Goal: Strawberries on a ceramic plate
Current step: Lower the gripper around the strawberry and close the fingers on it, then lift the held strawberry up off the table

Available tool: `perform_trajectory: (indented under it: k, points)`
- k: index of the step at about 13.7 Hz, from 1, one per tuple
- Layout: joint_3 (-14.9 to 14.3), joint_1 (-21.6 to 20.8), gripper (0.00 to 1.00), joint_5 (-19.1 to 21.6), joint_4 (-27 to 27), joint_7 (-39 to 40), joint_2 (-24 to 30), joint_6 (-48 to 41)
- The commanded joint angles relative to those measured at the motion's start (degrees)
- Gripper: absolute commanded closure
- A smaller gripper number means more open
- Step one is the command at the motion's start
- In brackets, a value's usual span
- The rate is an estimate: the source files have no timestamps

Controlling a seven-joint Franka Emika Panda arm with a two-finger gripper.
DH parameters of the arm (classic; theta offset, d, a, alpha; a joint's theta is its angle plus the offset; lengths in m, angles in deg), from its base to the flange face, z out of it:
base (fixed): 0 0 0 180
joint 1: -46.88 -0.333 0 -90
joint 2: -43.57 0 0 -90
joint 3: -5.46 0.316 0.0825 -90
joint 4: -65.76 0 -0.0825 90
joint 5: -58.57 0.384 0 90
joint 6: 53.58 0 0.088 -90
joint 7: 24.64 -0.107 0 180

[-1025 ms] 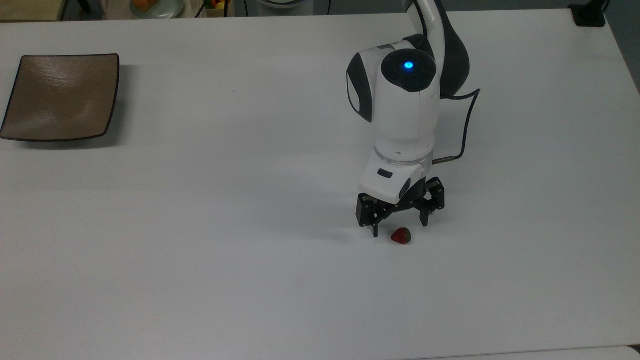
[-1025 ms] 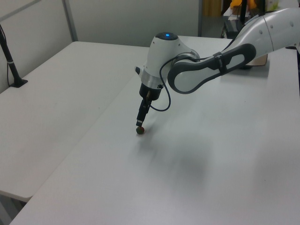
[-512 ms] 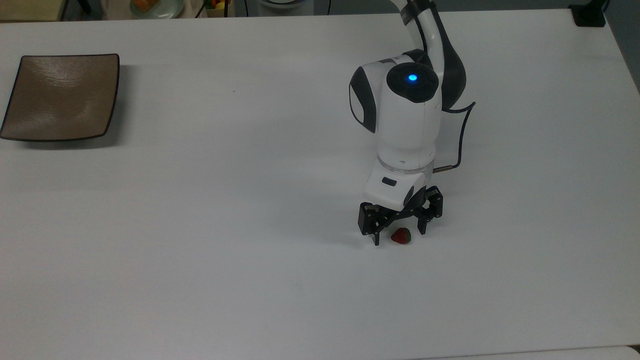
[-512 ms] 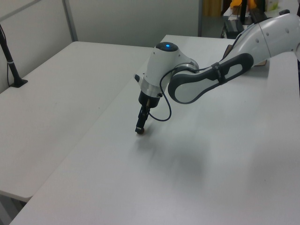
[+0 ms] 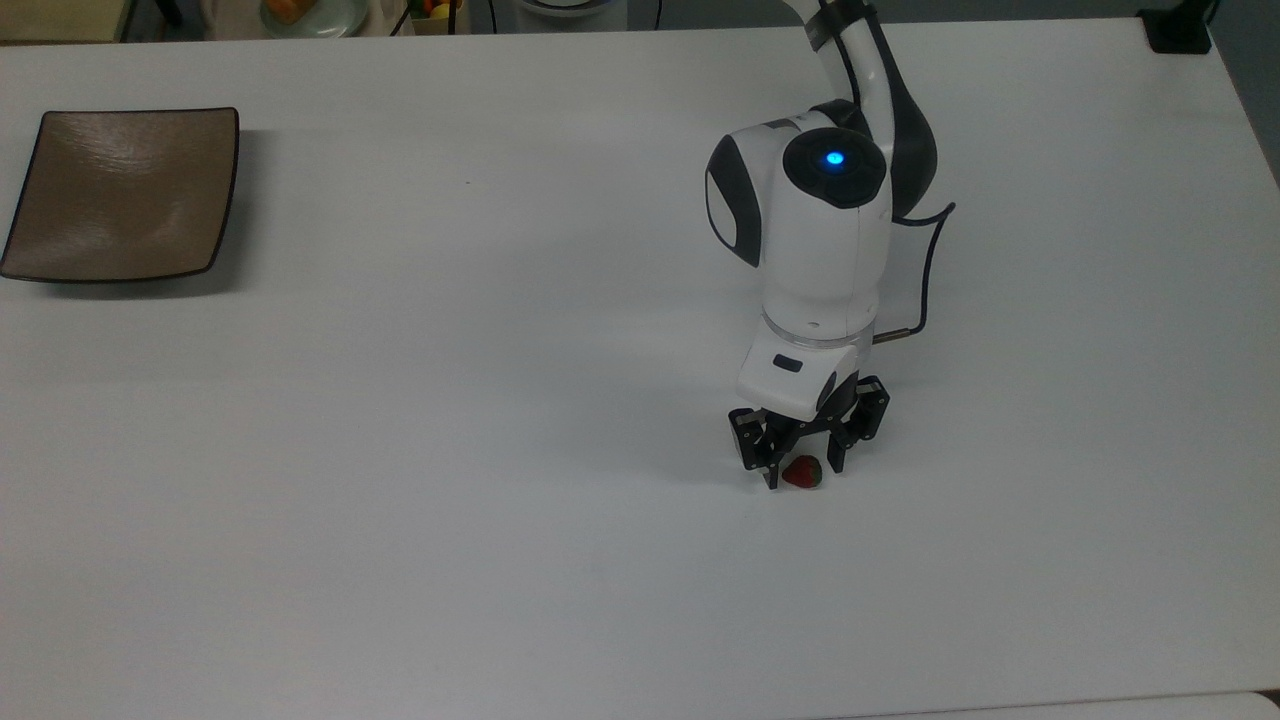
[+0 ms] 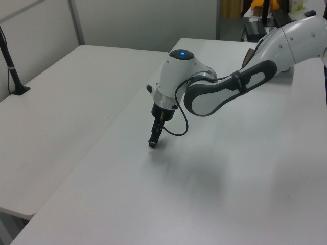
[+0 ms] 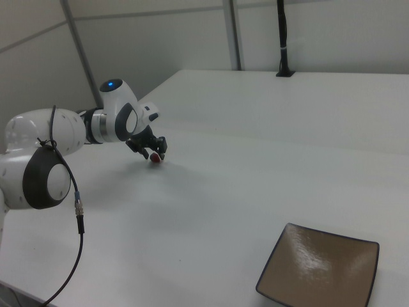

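The gripper is down at the white table with its two fingers set on either side of the strawberry, still fairly wide open but closing, not yet gripping the fruit. The strawberry lies on the table (red body, dark green cap toward the top view's right). The ceramic plate sits bare, well apart at the top view's far left.
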Motion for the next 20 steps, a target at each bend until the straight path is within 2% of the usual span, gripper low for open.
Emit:
perform_trajectory:
  k: [1,2,3,6,9,13,15,17,20]
  points:
    - [-0.02,-0.55,0.45,-1.37,1.99,-0.51,0.72,1.45]
    - [-0.01,-0.55,0.58,-1.80,1.99,-0.51,0.81,1.37]
    - [-0.01,-0.46,0.65,-1.90,1.99,-0.42,0.81,1.37]
    - [0.07,-0.29,0.68,-1.81,1.99,-0.51,0.98,1.37]
    - [0.07,-0.11,0.77,-1.63,1.99,-0.51,1.86,1.19]
    - [0.07,0.24,0.77,-1.46,4.63,-0.51,5.11,1.02]
    - [0.16,0.42,0.77,-1.02,6.82,-0.51,8.52,0.58]
    - [0.16,0.51,0.77,-0.75,13.74,-0.60,16.23,0.40]
    - [0.16,0.85,0.77,-0.31,18.51,-0.95,23.99,-3.62]
